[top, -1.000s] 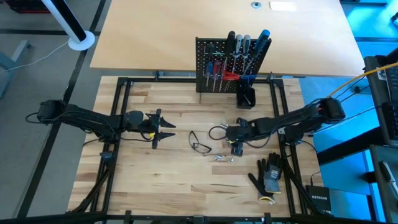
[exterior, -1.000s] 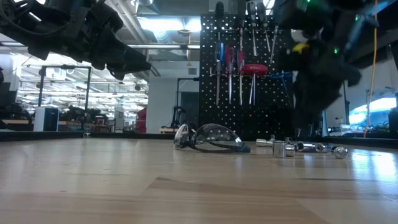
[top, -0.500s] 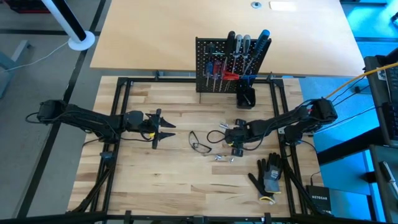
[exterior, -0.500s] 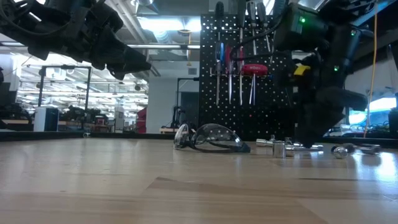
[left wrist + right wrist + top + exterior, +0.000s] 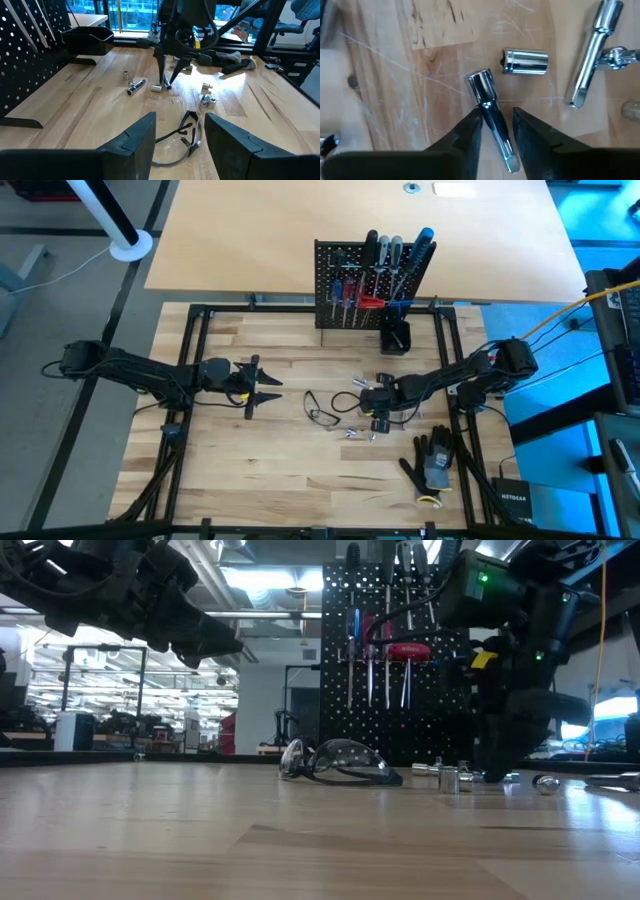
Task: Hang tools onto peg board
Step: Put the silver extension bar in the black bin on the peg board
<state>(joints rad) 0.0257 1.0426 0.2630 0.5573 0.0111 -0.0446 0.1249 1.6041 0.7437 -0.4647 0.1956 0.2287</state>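
Hanging red tool (image 5: 408, 651), label unreadable, peg board (image 5: 395, 730)

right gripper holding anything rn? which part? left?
Right gripper straddles a chrome bit mid-shaft, fingers apart, so no closed hold. Left gripper is open and empty.

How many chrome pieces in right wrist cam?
About 7: a chrome bit between the right claw's fingers, a short socket near its head, a long shaft farther off with a jointed piece by it, the rest at the view's edges. More may lie outside view.
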